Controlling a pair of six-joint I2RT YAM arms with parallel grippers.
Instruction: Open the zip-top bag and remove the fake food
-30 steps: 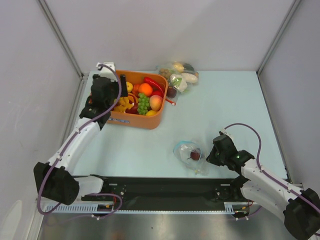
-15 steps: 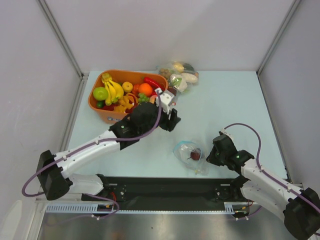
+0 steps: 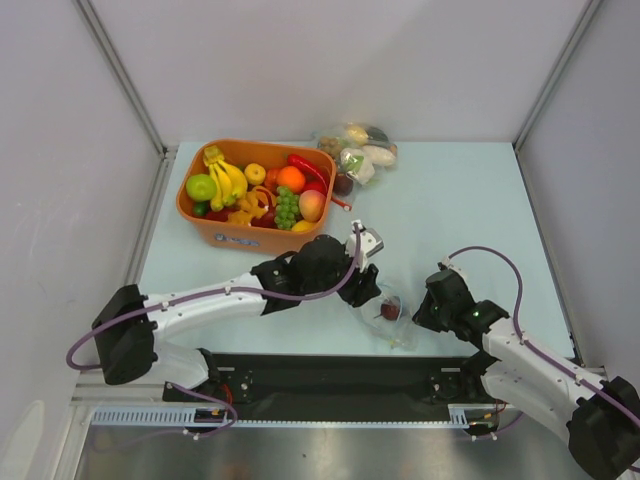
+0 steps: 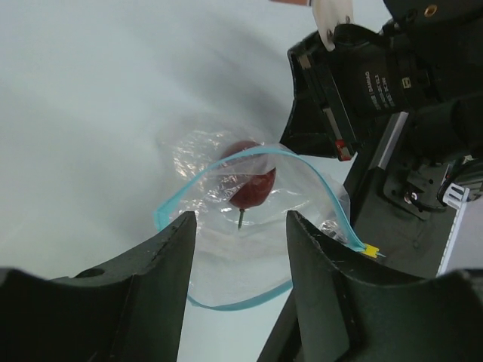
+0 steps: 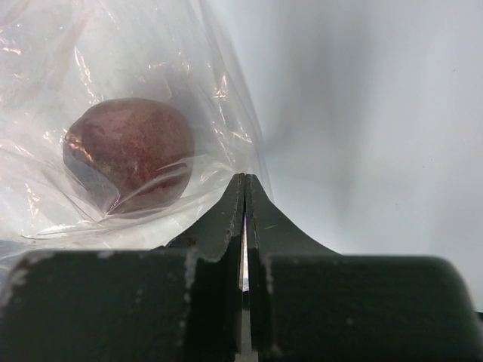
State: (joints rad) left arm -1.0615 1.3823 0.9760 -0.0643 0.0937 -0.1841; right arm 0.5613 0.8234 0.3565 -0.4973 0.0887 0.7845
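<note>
The zip-top bag [image 3: 396, 331] lies near the table's front edge, its bluish zip strip [image 4: 170, 212] gaping open. One piece of fake food, a dark maroon round fruit [image 3: 389, 311], sits inside it, stem toward the mouth [image 4: 250, 186]. My left gripper [image 3: 368, 292] hovers open at the bag's mouth [image 4: 240, 253], nothing between its fingers. At the bag's right side my right gripper [image 3: 421, 312] is shut on the plastic [image 5: 245, 185], with the fruit [image 5: 128, 154] just left of its tips. A light green fruit [image 3: 200, 187] and a red chili [image 3: 304, 167] lie in the orange tub.
The orange tub [image 3: 250, 240] with bananas, orange, grapes and a peach stands at the back left. A larger clear bag of vegetables [image 3: 358, 148] lies behind it to the right. A black strip [image 3: 330, 372] runs along the near edge. Walls close in the table.
My left arm swung from over the orange tub across to the bag's mouth, its jaws narrowing. The green fruit now shows in the tub. The right arm has not moved.
</note>
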